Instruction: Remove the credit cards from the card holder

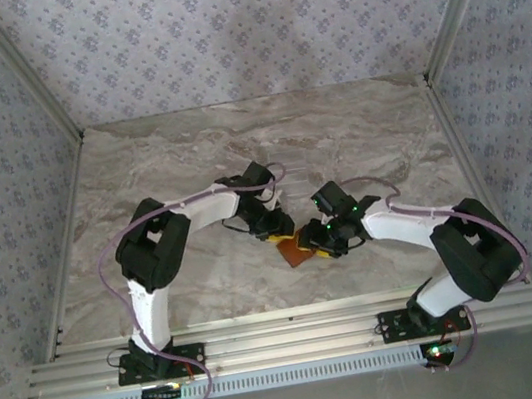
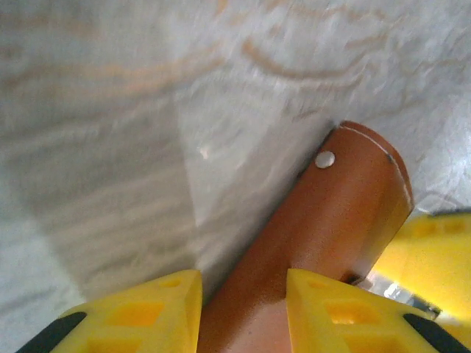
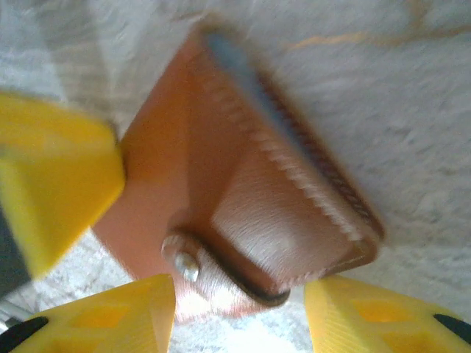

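Observation:
The brown leather card holder [image 1: 295, 249] lies closed on the marble table between my two grippers. My left gripper [image 1: 278, 226] comes at it from the upper left. In the left wrist view the card holder [image 2: 331, 220] fills the gap of the left gripper [image 2: 243, 283], and the jaws are closing on it. A silver stud [image 2: 324, 159] shows near its far end. My right gripper [image 3: 239, 294] stands open, straddling the corner of the card holder [image 3: 221, 169] and its snap tab [image 3: 213, 283]. The credit cards are hidden inside.
The marble table [image 1: 189, 161] is boxed in by patterned walls [image 1: 3, 201] at the left, back and right. An aluminium rail [image 1: 288, 338] runs along the near edge. A yellow finger of the left gripper [image 3: 51, 176] sits close beside the holder.

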`<state>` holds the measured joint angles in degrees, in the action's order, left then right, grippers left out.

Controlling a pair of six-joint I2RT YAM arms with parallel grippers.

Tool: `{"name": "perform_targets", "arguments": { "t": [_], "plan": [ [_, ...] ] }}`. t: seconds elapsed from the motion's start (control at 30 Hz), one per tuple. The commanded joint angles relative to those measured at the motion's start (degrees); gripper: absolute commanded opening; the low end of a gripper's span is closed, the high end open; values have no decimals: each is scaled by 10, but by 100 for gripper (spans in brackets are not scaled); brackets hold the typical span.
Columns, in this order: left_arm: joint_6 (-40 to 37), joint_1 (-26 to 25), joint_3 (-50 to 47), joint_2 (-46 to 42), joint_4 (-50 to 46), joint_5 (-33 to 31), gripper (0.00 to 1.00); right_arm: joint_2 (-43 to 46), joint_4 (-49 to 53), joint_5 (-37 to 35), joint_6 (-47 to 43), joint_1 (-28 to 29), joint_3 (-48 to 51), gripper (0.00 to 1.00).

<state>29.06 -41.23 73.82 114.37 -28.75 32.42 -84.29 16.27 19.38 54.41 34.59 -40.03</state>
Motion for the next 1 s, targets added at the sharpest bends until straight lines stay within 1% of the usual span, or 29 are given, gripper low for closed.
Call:
{"name": "perform_targets", "arguments": {
  "t": [0.0,0.23,0.33,0.43,0.47,0.57,0.67,0.73,0.83,0.9,0.97],
  "plan": [
    [20,2,-45,-45,19,23,35,-21,-4,14,-22,-19,-21,51],
    [46,2,-118,-103,46,11,33,-84,8,49,-74,-32,-87,52],
    [57,5,-143,-128,47,-9,33,-110,24,56,-96,-31,-125,51],
    [74,19,-168,-158,53,-29,31,-129,46,64,-116,-27,-159,52],
    [81,25,-175,-169,55,-35,30,-132,66,59,-128,-24,-172,51],
    [106,39,-193,-197,71,-34,29,-123,141,6,-171,-20,-199,51],
    [152,40,-214,-216,117,-19,25,-110,219,-55,-216,-20,-224,50],
    [195,39,-227,-216,164,-4,19,-106,255,-77,-234,-17,-239,48],
    [267,38,-252,-211,254,19,14,-97,296,-90,-249,-7,-253,46],
    [311,35,-271,-206,316,28,12,-85,305,-95,-248,-2,-252,46],
    [340,31,-281,-197,354,30,10,-79,304,-91,-243,1,-250,44]
  ]
}}
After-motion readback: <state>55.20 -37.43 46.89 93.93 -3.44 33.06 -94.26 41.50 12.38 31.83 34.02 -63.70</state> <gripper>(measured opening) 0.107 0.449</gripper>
